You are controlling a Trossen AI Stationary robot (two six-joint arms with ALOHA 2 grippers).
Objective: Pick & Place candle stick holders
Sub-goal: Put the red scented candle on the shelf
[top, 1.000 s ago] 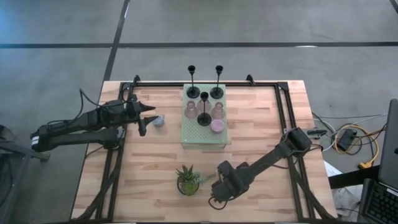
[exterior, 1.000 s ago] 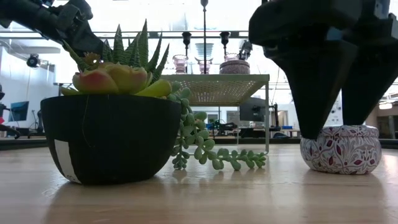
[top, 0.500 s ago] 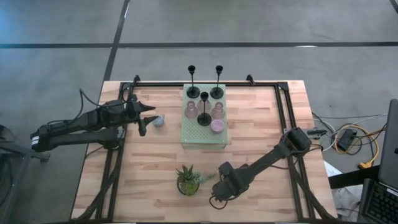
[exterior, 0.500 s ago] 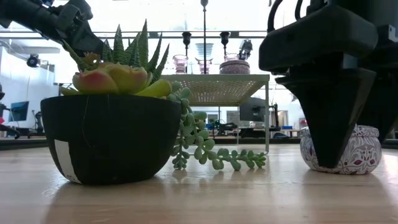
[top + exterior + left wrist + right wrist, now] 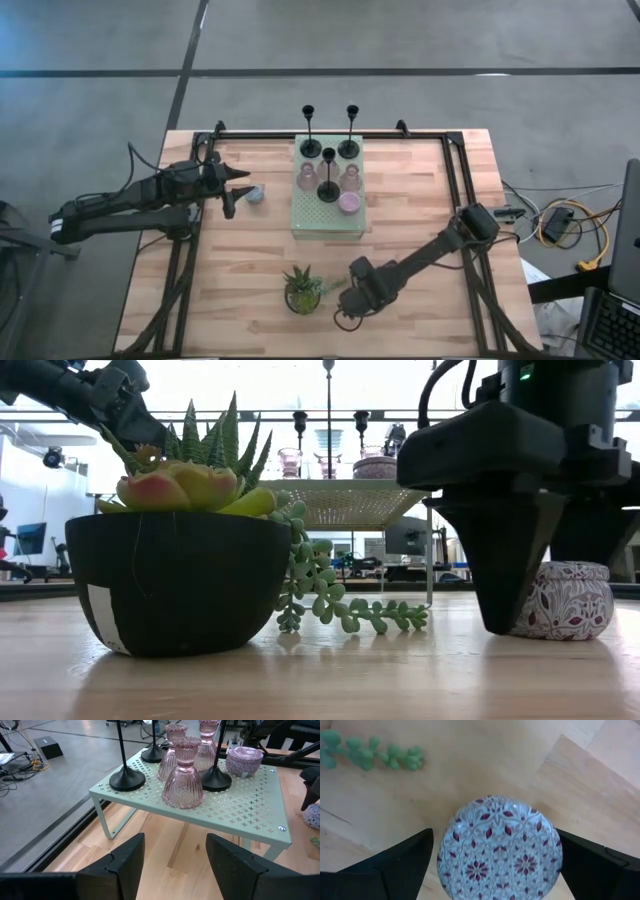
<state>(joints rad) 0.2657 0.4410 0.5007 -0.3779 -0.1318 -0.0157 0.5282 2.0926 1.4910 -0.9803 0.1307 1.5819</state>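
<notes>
- High view: right gripper [image 5: 345, 318] has lowered beside the plant [image 5: 302, 290]; left gripper [image 5: 232, 190] unmoved, jaws part-spread, empty.
- Low view: descending fingers now straddle the patterned tin [image 5: 560, 598].
- Right wrist view: jaws wide around the tin [image 5: 500, 847], unclenched. Holders [image 5: 184, 780] wait on the rack [image 5: 250, 812].

white tin [image 5: 500, 846] with maroon floral pattern, pale green perforated shelf [image 5: 245, 810], pink ribbed glass holders [image 5: 183, 775]

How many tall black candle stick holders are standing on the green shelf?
3: two at the green shelf's far edge, left black holder and right black holder; middle black holder between the pink glasses.
</notes>
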